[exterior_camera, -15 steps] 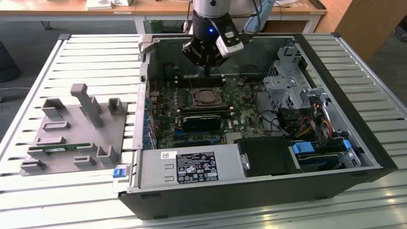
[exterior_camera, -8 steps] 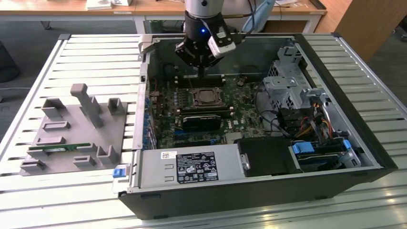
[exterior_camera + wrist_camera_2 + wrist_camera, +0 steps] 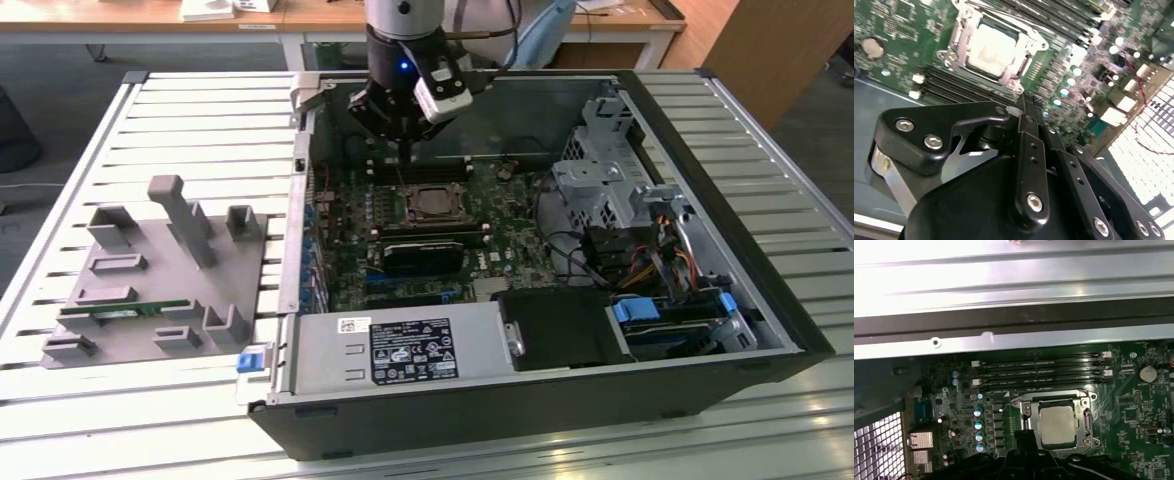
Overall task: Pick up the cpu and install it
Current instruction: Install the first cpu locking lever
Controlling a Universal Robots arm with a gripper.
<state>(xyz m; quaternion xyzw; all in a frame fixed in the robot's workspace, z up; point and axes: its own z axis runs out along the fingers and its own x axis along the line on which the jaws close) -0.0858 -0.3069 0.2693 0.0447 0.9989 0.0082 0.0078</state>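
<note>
Lying open on a slatted metal table (image 3: 120,120): a computer case (image 3: 747,330), its green motherboard (image 3: 481,240) facing up.

Sitting in the motherboard's metal socket frame (image 3: 1054,426): the cpu (image 3: 434,205), silver-grey top showing, flat and level inside the frame in both wrist views (image 3: 991,50) (image 3: 1056,424). Running just beside the socket: black memory slots (image 3: 1039,372), in parallel rows.

Hanging above the motherboard at the far side of the case in the exterior view: the gripper (image 3: 400,150), pointing down, just beyond the socket and apart from the cpu. Appearing pressed together with nothing between them in the second wrist view: the gripper's black fingers (image 3: 1030,107), tips ending near the socket's edge without touching the chip. Showing in the first wrist view as a dark tip (image 3: 1026,437) just beside the socket frame.

Resting next to the socket, toward the near side of the case: a black heatsink block (image 3: 424,255).

Occupying the near end of the case: a grey power supply (image 3: 394,355) bearing a label, and beside it a black box (image 3: 561,330). Sitting at the exterior view's right of the case: a metal drive cage (image 3: 601,185) and bundled cables (image 3: 654,265).

Standing on the table at the exterior view's left: a grey parts fixture (image 3: 154,290) with upright posts, holding a long narrow green memory stick (image 3: 140,311) lying in one of its slots.
</note>
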